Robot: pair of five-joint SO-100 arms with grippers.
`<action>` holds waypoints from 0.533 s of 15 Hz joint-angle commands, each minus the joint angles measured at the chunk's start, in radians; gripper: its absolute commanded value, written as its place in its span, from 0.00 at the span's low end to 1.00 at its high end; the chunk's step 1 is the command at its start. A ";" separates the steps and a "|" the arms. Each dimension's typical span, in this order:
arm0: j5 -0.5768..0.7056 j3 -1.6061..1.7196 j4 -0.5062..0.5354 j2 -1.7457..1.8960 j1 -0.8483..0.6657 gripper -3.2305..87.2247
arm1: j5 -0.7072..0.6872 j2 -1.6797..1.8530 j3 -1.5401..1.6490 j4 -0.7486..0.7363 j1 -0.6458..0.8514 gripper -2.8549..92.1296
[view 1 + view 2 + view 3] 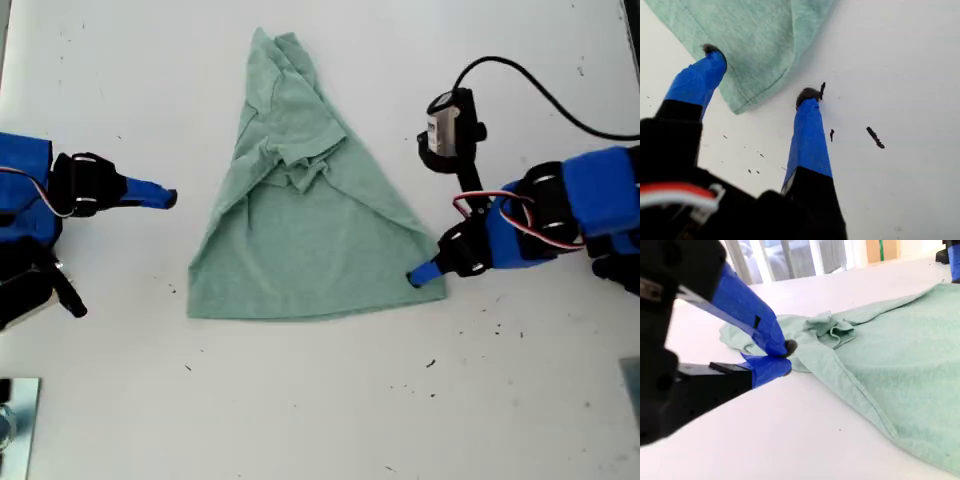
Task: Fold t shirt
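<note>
The pale sage-green t shirt (pixel 300 230) lies partly folded into a rough triangle on the white table, with bunched fabric near its middle. My first gripper (pixel 420 275) is at the shirt's lower corner on the exterior view's right. It (pixel 760 72) stands open astride that corner of the t shirt (pixel 750 35), one fingertip (pixel 712 50) on the cloth and the other on the bare table. My second gripper (pixel 160 197) hovers at the exterior view's left, apart from the shirt's edge. It (pixel 786 356) is shut on nothing, with the t shirt (pixel 900 370) spread beyond it.
A black cable (pixel 530 90) curves from a camera module (pixel 450 125) at the exterior view's upper right. Small black specks (pixel 875 137) dot the white table (pixel 330 400). A metallic object (pixel 15 410) sits at the exterior view's lower left corner.
</note>
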 commanded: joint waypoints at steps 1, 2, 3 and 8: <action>0.008 0.014 -0.008 0.003 0.006 0.03 | 0.029 -0.058 0.074 -0.158 0.006 0.32; 0.008 0.014 -0.008 0.003 0.008 0.03 | 0.040 -0.107 0.092 -0.202 -0.002 0.18; 0.008 0.014 -0.008 0.003 0.008 0.03 | 0.057 -0.156 0.089 -0.206 -0.005 0.05; 0.006 0.014 -0.008 0.003 0.012 0.03 | 0.012 -0.176 -0.055 -0.032 0.000 0.05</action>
